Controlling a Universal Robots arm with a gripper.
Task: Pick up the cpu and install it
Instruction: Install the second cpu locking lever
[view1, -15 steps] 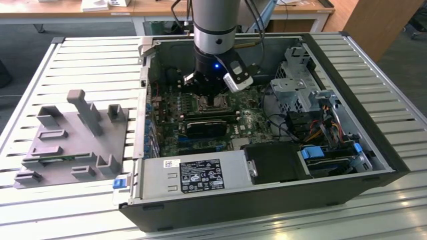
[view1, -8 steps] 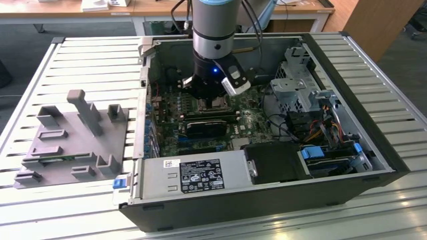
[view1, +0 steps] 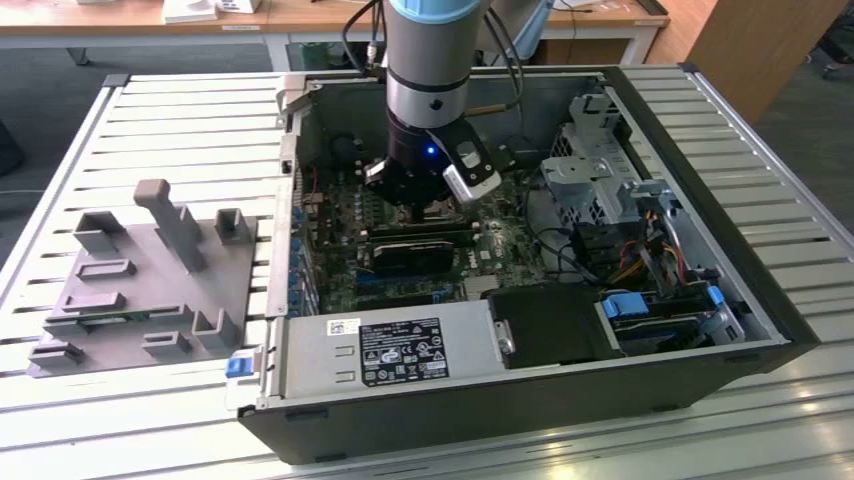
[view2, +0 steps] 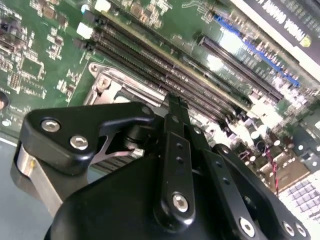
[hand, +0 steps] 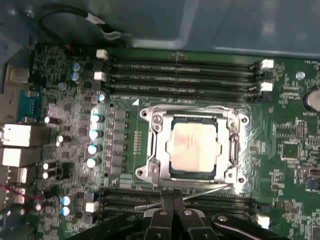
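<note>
The arm (view1: 427, 60) reaches down into the open PC case (view1: 747, 300), which lies on a slatted table (view1: 174, 130). The gripper (view1: 424, 212) hangs just above the motherboard (view1: 400, 215), approx. mid-board in the exterior view.

In the first wrist view the cpu (hand: 194, 144) sits flat inside the socket (hand: 150, 145), silver top up, framed on all sides by the metal bracket; it looks seated square w/ the frame. The gripper (hand: 173, 204) is beside the socket, over the slots next to it, not touching the cpu. Its jaws are together, tips meeting w/ nothing between them. In the second wrist view the fingers (view2: 178, 145) also look pressed together, and a corner of the socket frame (view2: 107, 82) shows past them; whether the tips touch the board is hard to tell from here.

Memory slots (hand: 185, 75) run along the far side of the socket, all bare. On the exterior view's left, outside the case, a grey fixture (view1: 147, 290) w/ upright blocks rests on the table, well apart from the gripper.
</note>
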